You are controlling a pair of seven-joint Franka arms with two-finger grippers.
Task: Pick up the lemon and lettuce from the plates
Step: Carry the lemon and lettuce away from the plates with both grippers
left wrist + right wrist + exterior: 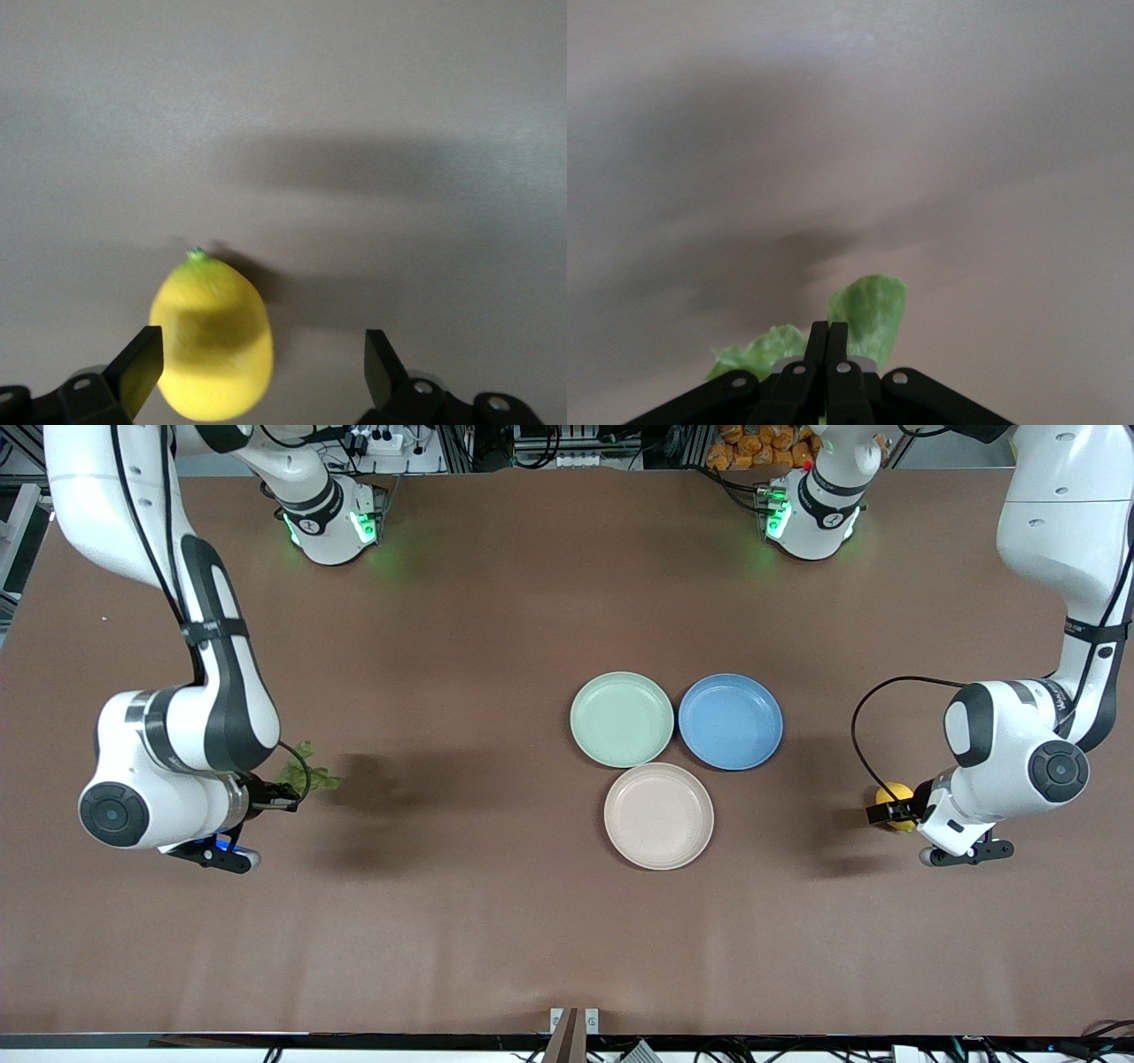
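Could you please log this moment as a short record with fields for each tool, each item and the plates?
left tool: open, the lemon below its fingers, toward the left arm's end of the table
right tool: shut on the lettuce, toward the right arm's end
mint plate: empty
beige plate: empty, nearer the front camera
blue plate: empty, beside the mint plate

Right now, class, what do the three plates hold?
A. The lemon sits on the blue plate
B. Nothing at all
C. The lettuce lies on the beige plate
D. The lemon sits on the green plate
B: the green plate, blue plate and beige plate are all bare, with the lemon at the left gripper and the lettuce in the right gripper.
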